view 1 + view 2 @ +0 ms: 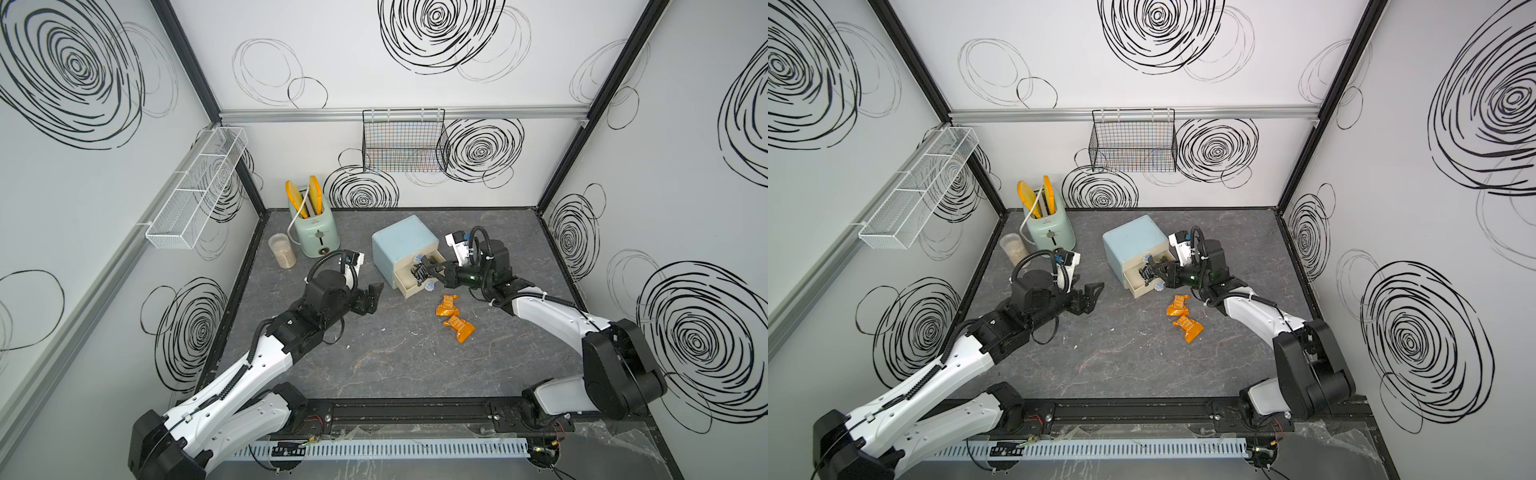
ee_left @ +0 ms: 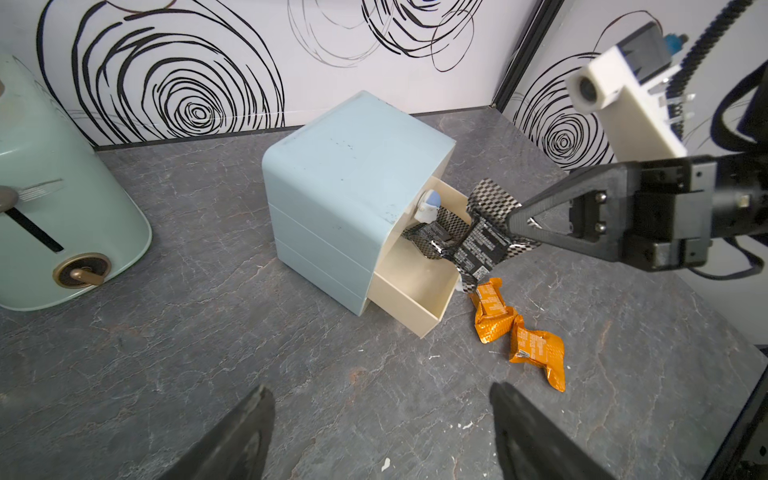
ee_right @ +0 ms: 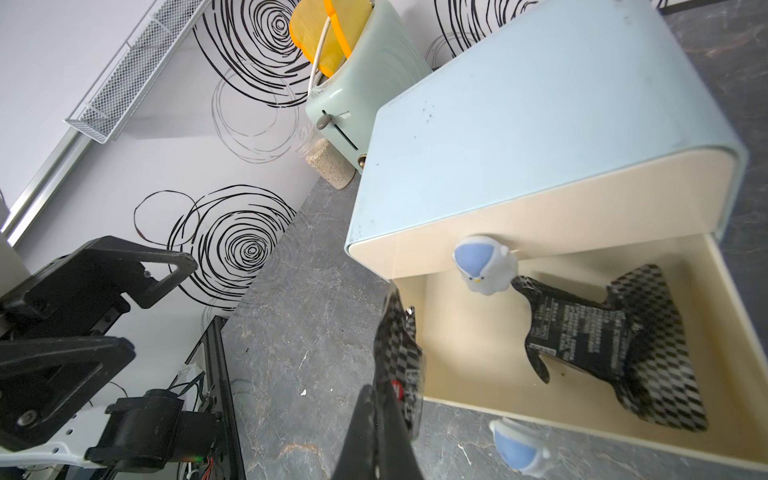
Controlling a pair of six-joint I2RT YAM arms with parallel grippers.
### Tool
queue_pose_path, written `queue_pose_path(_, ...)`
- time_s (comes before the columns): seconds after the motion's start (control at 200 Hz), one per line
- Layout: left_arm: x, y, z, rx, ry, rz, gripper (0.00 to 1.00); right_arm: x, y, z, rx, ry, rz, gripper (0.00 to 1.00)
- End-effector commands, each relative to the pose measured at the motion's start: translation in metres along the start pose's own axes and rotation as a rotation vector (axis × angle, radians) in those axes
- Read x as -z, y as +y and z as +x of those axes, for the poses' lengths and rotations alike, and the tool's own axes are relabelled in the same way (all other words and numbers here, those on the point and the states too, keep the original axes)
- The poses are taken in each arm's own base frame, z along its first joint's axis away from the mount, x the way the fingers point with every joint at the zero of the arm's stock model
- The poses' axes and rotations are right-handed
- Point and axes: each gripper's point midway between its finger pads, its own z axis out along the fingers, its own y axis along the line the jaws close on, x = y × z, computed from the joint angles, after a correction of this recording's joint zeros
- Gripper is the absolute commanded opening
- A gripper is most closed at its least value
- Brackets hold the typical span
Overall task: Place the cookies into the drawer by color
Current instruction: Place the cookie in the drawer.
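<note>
The right hand (image 2: 515, 218) pinches a black checkered foil cookie packet (image 2: 478, 245) tight over the pulled-out cream drawer (image 2: 409, 301) of the pale blue boxy chest (image 1: 401, 243), mid-worktop. A second black checkered packet (image 3: 590, 332) lies inside that drawer. An orange foil packet (image 1: 448, 305) and a second orange packet (image 1: 459, 328) lie touching on the grey stone-patterned worktop (image 1: 374, 353), just near-right of the drawer. The left hand (image 1: 373, 296) hovers empty, jaws wide, left of the chest.

surface: grey table (image 1: 374, 365) | on it: drawer (image 1: 401, 245), toaster (image 1: 316, 237), jar (image 1: 282, 251), two orange cookies (image 1: 448, 305) (image 1: 459, 328)
</note>
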Motion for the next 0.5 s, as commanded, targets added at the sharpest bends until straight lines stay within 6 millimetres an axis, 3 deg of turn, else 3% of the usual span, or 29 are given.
queue_pose_path(0.0,-0.003,0.001,0.003,0.017,0.001,0.005,0.85,-0.004,0.005,-0.014,0.014,-0.026,-0.03,0.0)
queue_pose_path(0.495,-0.007,-0.003,0.007,0.014,0.019,0.025,0.85,-0.025,-0.006,-0.01,-0.024,0.01,-0.05,0.0)
